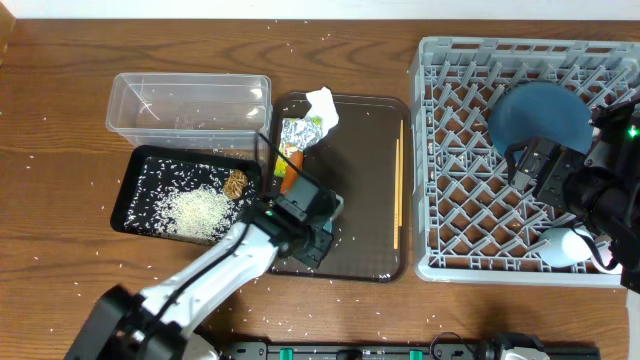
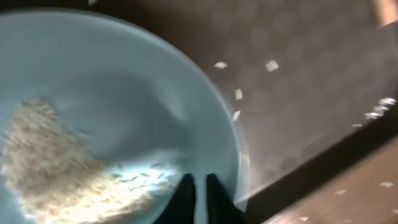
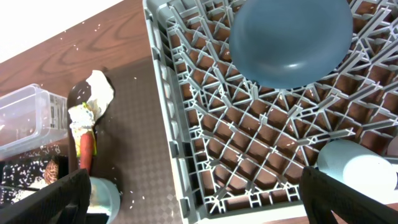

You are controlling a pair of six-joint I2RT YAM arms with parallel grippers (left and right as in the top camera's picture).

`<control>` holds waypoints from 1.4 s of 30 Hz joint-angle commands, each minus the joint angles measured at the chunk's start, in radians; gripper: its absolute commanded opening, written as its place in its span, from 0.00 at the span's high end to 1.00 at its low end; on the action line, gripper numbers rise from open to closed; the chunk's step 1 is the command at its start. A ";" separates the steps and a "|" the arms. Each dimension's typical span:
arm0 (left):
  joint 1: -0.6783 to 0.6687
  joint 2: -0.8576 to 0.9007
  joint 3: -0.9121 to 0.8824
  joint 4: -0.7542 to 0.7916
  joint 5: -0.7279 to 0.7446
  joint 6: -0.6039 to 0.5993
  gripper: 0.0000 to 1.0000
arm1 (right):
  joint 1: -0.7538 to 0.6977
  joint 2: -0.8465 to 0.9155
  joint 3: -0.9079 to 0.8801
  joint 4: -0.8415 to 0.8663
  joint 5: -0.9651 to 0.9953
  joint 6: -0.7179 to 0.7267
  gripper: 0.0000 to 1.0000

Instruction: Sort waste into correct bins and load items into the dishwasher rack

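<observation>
Left end effector (image 2: pixel 199 186): nearest you, low over the near-left corner of the brown serving tray (image 1: pixel 360 160). Its fingers are drawn close together and appear to pinch the near rim of the small light-blue bowl (image 2: pixel 124 93); the wrist view is blurred, so treat that grip as likely.
Small light-blue bowl: sits on the serving tray and holds a heap of white rice against one side.
White bowl (image 1: pixel 565 245): upside down in the near-right corner of the dishwasher rack (image 1: pixel 425 150).
Black tray (image 1: pixel 130 185): on the bench (image 1: pixel 60 80), left of the serving tray. It carries a pile of loose white rice grains (image 1: pixel 195 208) and a brown food lump (image 1: pixel 237 183) by its right edge.
Right end effector (image 3: pixel 194 186): released, fingers spread wide, hanging over the middle of the rack and gripping nothing.
Chopsticks (image 1: pixel 398 190): lying along the serving tray's right edge.
Carrot (image 1: pixel 290 165): on the serving tray, just beyond the bowl.
Wrapper (image 1: pixel 298 133): touching the carrot's far end.
Large blue bowl (image 1: pixel 540 115): upside down in the rack's far half.
Tissue (image 1: pixel 323 105): at the serving tray's far edge.
Clear tub (image 1: pixel 120 110): directly behind the black tray, with a few grains inside.
</observation>
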 commanded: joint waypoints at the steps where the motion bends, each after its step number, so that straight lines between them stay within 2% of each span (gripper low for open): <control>1: -0.006 0.019 0.006 -0.001 -0.063 -0.009 0.85 | -0.014 0.001 0.011 0.000 -0.004 0.006 0.01; 7: -0.006 0.018 0.006 -0.006 -0.063 -0.009 0.83 | -0.014 0.001 0.011 0.000 -0.004 0.006 0.01; 10: -0.005 0.013 0.039 -0.073 -0.072 -0.005 0.83 | -0.014 0.001 0.011 0.001 -0.004 0.006 0.01; 12: -0.005 -0.003 0.093 -0.143 -0.097 0.000 0.73 | -0.014 0.001 0.011 0.000 -0.004 0.006 0.01; 18: -0.008 -0.061 0.271 -0.295 -0.118 0.006 0.53 | -0.014 0.001 0.011 0.002 -0.004 0.006 0.01; 20: -0.014 -0.068 0.275 -0.316 -0.114 0.006 0.49 | -0.014 0.001 0.011 0.002 -0.004 0.006 0.01; 25: -0.055 -0.025 0.234 -0.340 -0.071 0.006 0.47 | -0.014 0.001 0.011 0.003 -0.004 0.006 0.01; 32: -0.167 0.091 0.181 -0.292 -0.051 0.006 0.47 | -0.014 0.004 0.011 0.007 -0.004 0.006 0.01; 37: -0.185 0.184 0.181 -0.248 -0.104 0.006 0.48 | -0.014 0.004 0.011 0.003 -0.004 0.006 0.01; 42: -0.184 0.250 0.181 -0.229 -0.149 0.006 0.78 | -0.014 0.004 0.011 0.003 -0.004 0.006 0.01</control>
